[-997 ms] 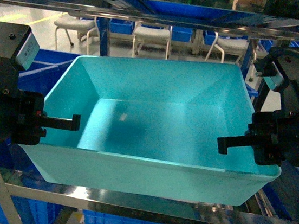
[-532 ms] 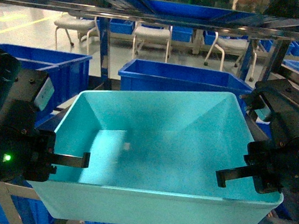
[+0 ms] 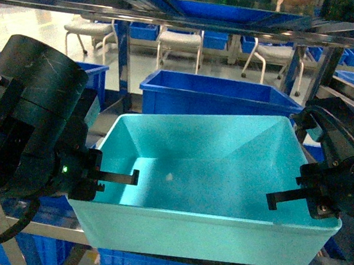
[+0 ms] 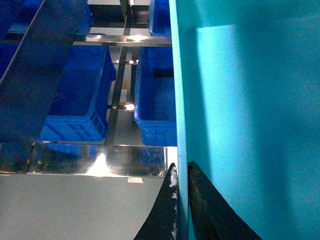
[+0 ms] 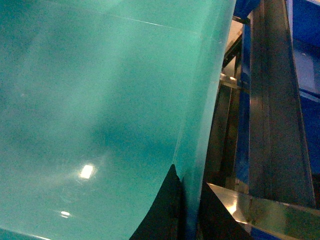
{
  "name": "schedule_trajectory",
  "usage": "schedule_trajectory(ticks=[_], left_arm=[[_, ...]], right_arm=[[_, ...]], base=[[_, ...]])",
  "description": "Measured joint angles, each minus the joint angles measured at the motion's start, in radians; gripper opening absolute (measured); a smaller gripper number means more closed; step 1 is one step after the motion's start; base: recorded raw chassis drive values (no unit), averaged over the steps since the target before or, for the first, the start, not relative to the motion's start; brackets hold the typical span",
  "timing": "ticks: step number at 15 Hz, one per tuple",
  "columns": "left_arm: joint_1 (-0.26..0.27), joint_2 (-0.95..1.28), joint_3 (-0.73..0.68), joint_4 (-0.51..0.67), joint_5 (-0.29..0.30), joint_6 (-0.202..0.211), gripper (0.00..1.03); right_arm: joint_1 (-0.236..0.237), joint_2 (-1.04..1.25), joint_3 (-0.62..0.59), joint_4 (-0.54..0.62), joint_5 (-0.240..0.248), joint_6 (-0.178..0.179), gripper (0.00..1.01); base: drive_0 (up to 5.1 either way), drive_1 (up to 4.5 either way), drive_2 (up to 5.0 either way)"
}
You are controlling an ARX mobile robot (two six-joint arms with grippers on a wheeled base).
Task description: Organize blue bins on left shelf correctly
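Note:
A light turquoise bin (image 3: 210,175) hangs level between my two grippers in front of the steel shelf (image 3: 36,226). My left gripper (image 3: 97,175) is shut on the bin's left wall, with one finger inside and one outside. In the left wrist view, the left gripper (image 4: 181,170) pinches the thin rim of the bin (image 4: 240,100). On the opposite side, my right gripper (image 3: 320,203) is shut on the right wall. The right wrist view shows the right gripper (image 5: 189,182) clamped on the wall of the bin (image 5: 100,100). The bin holds nothing.
A dark blue ribbed crate (image 3: 220,96) stands just behind the bin, and another (image 3: 90,73) is at the left. More blue crates (image 4: 75,115) sit on lower levels. A steel bar (image 3: 177,21) crosses overhead, and slanted steel rails (image 5: 272,110) run along the right. White chairs (image 3: 179,39) stand far back.
Held by both grippers, the bin has sunk lower in the head view and shifted right. The left arm has moved down. The dark blue crate behind has come into sight.

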Motion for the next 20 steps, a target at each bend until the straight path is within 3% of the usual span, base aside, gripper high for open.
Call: schedule_trajectory(ticks=[3,11,20], left_arm=[[0.035,0.081,0.101,-0.053,0.009,0.018,0.02],[0.035,0.099,0.119,-0.062,0.009,0.027,0.02],[0.073,0.31,0.352,-0.115,0.04,0.084,0.03]], right_arm=[[0.0,0.074,0.095,-0.032,-0.021,-0.002,0.02],[0.0,0.079,0.101,-0.037,-0.022,-0.002,0.02],[-0.002,0.206,0.277,-0.132,-0.013,0.033,0.02]], base=[[0.0,0.0,0.0],[0.0,0.0,0.0],[0.0,0.0,0.0]])
